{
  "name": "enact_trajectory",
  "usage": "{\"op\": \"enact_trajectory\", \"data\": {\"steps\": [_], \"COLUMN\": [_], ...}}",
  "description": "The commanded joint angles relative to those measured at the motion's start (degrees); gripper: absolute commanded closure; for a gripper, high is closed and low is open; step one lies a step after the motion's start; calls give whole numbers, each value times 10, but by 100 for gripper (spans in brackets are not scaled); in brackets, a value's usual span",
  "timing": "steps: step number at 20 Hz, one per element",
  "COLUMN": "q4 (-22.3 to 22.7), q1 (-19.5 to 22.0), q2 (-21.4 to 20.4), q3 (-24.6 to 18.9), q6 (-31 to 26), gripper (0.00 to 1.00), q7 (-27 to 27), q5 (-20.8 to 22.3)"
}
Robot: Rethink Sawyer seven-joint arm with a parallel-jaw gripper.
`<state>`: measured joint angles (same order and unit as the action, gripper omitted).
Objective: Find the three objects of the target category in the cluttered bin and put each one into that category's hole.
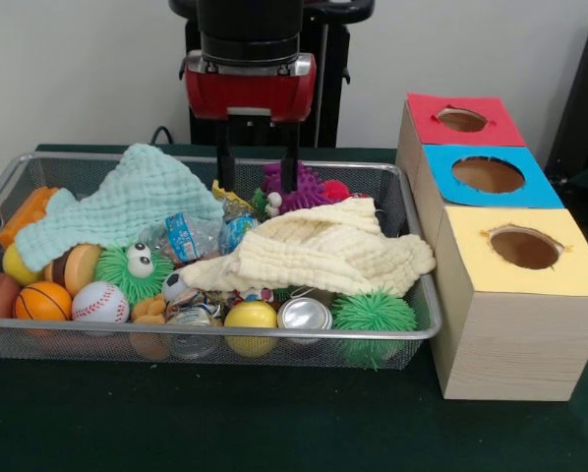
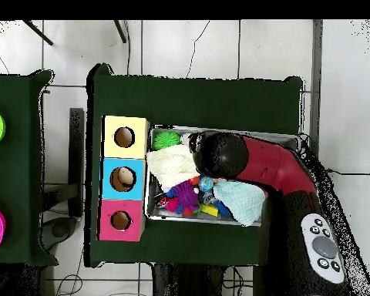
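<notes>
— Gripper [image 1: 258, 157], fingers parted and empty, hangs over the near half of the wire bin [image 1: 424, 324].
— Target unclear; the near-right spiky green ball [image 1: 373, 313] looks light, squashy: pinch its middle.

Background: plain white wall [image 1: 78, 69] behind the dark green counter [image 1: 274, 433]. Floor [image 2: 219, 46] of pale tiles with dark grout lines. A second green-topped table [image 2: 18, 169] stands beside, well apart. Lighting even.

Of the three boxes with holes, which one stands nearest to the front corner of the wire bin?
The yellow-topped box. It stands beside the wire bin's front right corner in the front view; the blue box and red box stand behind it.
</notes>
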<state>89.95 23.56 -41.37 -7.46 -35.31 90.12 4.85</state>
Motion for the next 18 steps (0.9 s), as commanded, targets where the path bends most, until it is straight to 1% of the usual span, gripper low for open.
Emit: {"op": "enact_trajectory", "data": {"steps": [1,13,18], "q4": [-33,-35,-49], "q1": [22,33,39], "q2": [28,26,33], "q3": [-62,-77,-82], "q6": [-70,-71,-84], "gripper": [0,0,0], "q7": [-63,-62,-73], "q5": [30,44,47]}}
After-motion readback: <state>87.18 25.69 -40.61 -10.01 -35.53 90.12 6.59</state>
